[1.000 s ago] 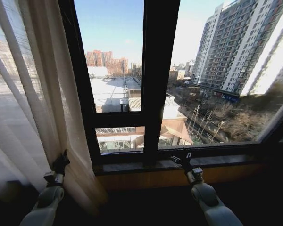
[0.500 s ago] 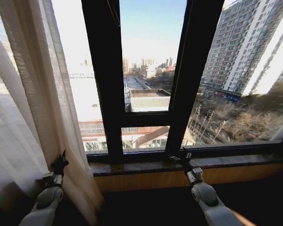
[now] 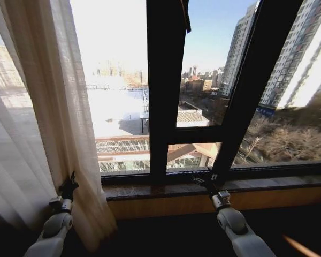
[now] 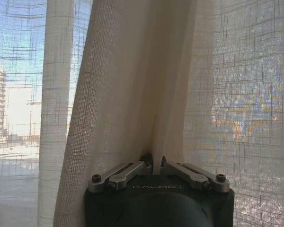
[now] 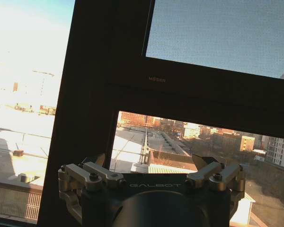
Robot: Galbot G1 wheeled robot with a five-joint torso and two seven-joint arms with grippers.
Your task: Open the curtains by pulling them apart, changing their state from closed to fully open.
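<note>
The sheer cream curtain (image 3: 37,107) hangs bunched in pleats at the left of the window, reaching from the top of the head view down past my arms. My left gripper (image 3: 69,183) is raised against its inner edge. In the left wrist view that gripper (image 4: 156,160) is shut on a narrow fold of the curtain (image 4: 132,85), and the cloth fans out above the pinch. My right gripper (image 3: 207,179) is held up in front of the window sill, apart from any cloth. The right wrist view shows it (image 5: 151,161) open, with nothing between its fingers.
A dark window frame (image 3: 163,80) with a thick upright stands in the middle, and a slanted post (image 3: 251,85) to its right. A dark stone sill (image 3: 166,190) runs below the glass above a wooden strip. City buildings lie beyond the panes.
The whole head view has shifted: the window uprights now sit farther right, so the camera has moved. Both grippers hold the same places in the picture, the left still shut on the curtain.
</note>
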